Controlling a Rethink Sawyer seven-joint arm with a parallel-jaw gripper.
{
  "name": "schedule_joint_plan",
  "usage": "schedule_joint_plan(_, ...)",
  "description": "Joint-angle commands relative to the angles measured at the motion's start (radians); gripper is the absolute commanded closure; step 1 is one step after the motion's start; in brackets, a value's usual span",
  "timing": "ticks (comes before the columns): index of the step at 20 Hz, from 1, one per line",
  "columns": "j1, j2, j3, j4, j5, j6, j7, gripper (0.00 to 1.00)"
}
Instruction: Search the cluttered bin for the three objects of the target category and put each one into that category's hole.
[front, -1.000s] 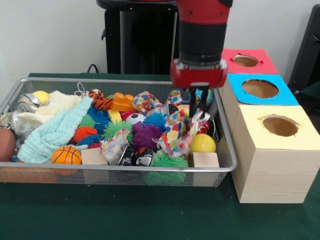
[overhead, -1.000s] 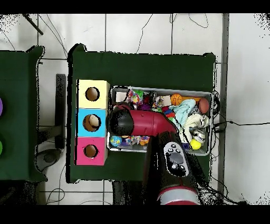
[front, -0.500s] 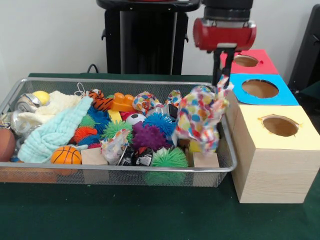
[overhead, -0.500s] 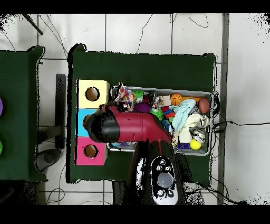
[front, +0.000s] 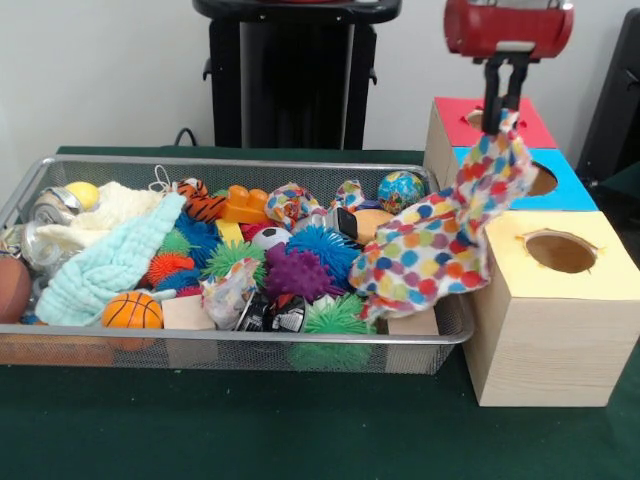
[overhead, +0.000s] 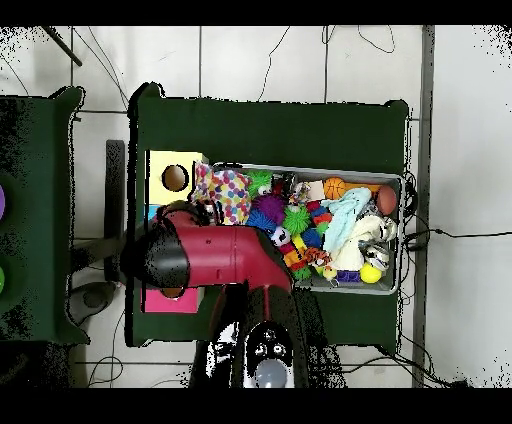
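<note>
My gripper (front: 505, 105) is high at the right, over the blue-topped box, shut on the top corner of a white dotted cloth (front: 440, 240). The cloth hangs spread open, over the right end of the wire-mesh bin (front: 200, 160) and against the side of the boxes. Its lower edge reaches the bin's front right corner. The yellow-topped box's hole (front: 560, 252) is to the right of the cloth and lower than the gripper. Another bunched dotted cloth (front: 290, 203) lies at the bin's back. In the overhead view the cloth (overhead: 227, 190) lies between the hole (overhead: 175, 178) and the bin (overhead: 401, 235).
The blue-topped box (front: 572, 188) and the red-topped box (front: 455, 112) stand behind the yellow one. The bin holds a mint-green towel (front: 110, 265), a cream knitted cloth (front: 112, 205), a basketball (front: 132, 310), spiky balls, a globe ball (front: 400, 187) and wooden blocks (front: 410, 320).
The gripper has risen out of the bin and moved right towards the boxes, carrying the dotted cloth. The cloth has come out of the clutter and unfolded.
</note>
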Motion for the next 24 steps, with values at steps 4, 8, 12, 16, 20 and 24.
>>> schedule_joint_plan(4,0.149,-0.050,-0.097,0.108,0.122,0.213,0.365,1.00)
schedule_joint_plan(8,0.212,-0.085,-0.141,0.083,0.145,0.309,0.407,1.00)
schedule_joint_plan(12,0.292,-0.146,-0.197,0.030,0.144,0.454,0.481,1.00)
schedule_joint_plan(16,0.337,-0.195,-0.218,-0.030,0.144,0.604,0.536,1.00)
schedule_joint_plan(20,0.357,-0.220,-0.214,-0.071,0.154,0.695,0.581,1.00)
schedule_joint_plan(24,0.354,-0.214,-0.194,-0.098,0.165,0.700,0.594,1.00)
